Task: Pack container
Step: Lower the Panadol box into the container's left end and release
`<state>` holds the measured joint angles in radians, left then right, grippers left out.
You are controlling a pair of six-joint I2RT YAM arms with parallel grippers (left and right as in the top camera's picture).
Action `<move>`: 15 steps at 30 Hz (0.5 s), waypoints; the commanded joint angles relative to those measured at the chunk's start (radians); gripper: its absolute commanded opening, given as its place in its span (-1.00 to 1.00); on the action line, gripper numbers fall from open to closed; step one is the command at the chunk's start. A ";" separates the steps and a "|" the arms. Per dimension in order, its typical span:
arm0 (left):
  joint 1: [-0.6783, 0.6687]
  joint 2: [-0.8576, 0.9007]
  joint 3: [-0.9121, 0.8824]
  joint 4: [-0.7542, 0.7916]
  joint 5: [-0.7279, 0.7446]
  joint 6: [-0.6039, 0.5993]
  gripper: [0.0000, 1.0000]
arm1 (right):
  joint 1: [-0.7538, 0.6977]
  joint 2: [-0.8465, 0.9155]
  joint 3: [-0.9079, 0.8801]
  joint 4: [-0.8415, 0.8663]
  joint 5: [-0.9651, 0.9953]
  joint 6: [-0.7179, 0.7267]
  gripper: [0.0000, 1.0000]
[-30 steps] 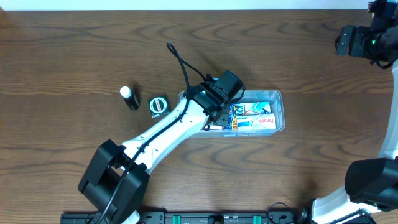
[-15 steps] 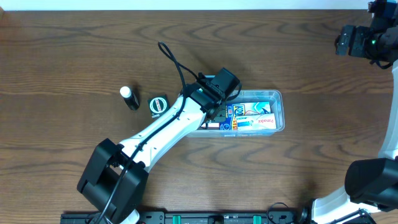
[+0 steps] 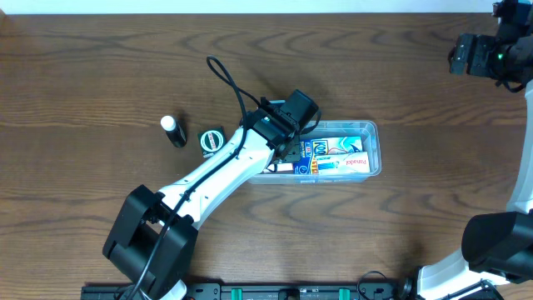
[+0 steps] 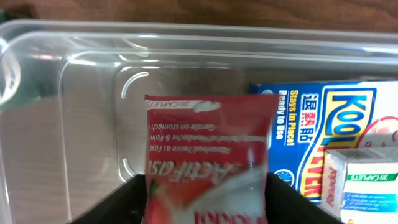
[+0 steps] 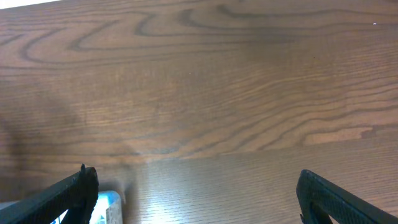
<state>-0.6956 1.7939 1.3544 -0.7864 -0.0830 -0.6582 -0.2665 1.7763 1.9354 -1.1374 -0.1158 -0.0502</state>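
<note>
The clear plastic container [image 3: 374, 133] lies at the table's middle; its wall fills the left wrist view [image 4: 62, 43]. Inside lie a blue box [image 3: 337, 155], also in the left wrist view [image 4: 323, 124], and a small white box [image 4: 364, 180]. My left gripper [image 3: 293, 143] hangs over the container's left end. In its wrist view the gripper [image 4: 205, 190] is letting go of a red packet [image 4: 208, 140] above the bare part of the container floor. My right gripper [image 3: 479, 54] is far off at the back right, open and empty [image 5: 199, 193] over bare wood.
A small black tube with a white cap [image 3: 173, 131] and a square dark green box with a round white label lie left of the container. The left arm's black cable [image 3: 229, 79] loops up behind the wrist. A blue corner [image 5: 107, 204] shows low in the right wrist view.
My left gripper has shifted a little to the left and back over the container's left end, the red packet still between its jaws. The right arm has not moved.
</note>
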 commanded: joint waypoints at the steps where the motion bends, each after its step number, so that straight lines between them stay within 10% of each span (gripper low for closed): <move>1: 0.005 0.007 0.004 -0.005 -0.015 -0.013 0.37 | -0.007 -0.007 0.009 -0.001 -0.001 0.016 0.98; 15: 0.005 0.005 0.006 0.026 -0.015 0.012 0.43 | -0.007 -0.007 0.009 0.000 -0.001 0.016 0.99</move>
<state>-0.6956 1.7939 1.3544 -0.7616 -0.0830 -0.6624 -0.2665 1.7763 1.9354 -1.1374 -0.1158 -0.0502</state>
